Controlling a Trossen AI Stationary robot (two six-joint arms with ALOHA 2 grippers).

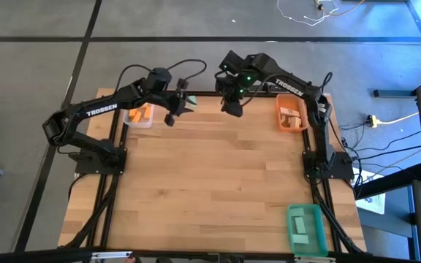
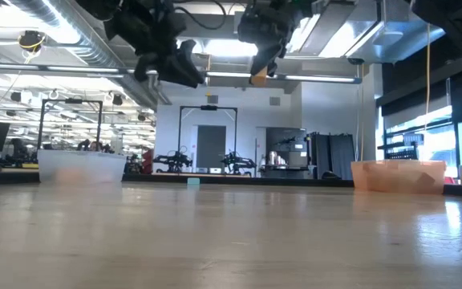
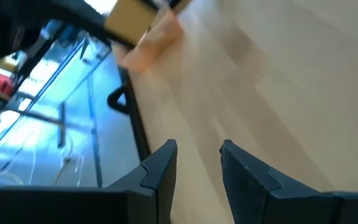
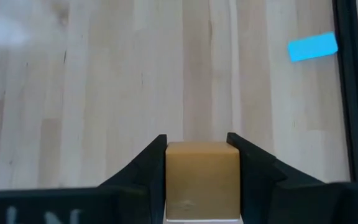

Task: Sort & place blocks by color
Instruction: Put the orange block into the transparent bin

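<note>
Where the light, plank-grained wooden table (image 4: pixel 104 81) meets its far edge, the right gripper (image 4: pixel 202 155) clamps a plain tan wooden cube (image 4: pixel 202 177), smooth-faced and square-edged, between both dark fingers (image 4: pixel 148 163), raised above the surface. The left gripper (image 3: pixel 197 162) hangs nearby, fingers narrowly parted, empty.

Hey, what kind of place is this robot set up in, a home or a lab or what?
Most likely a robotics lab or workshop: the butcher-block wooden table stands on a bare floor with loose cables, and the low view shows more robot rigs on black frames in a big hall under exposed ceiling ducts.
</note>
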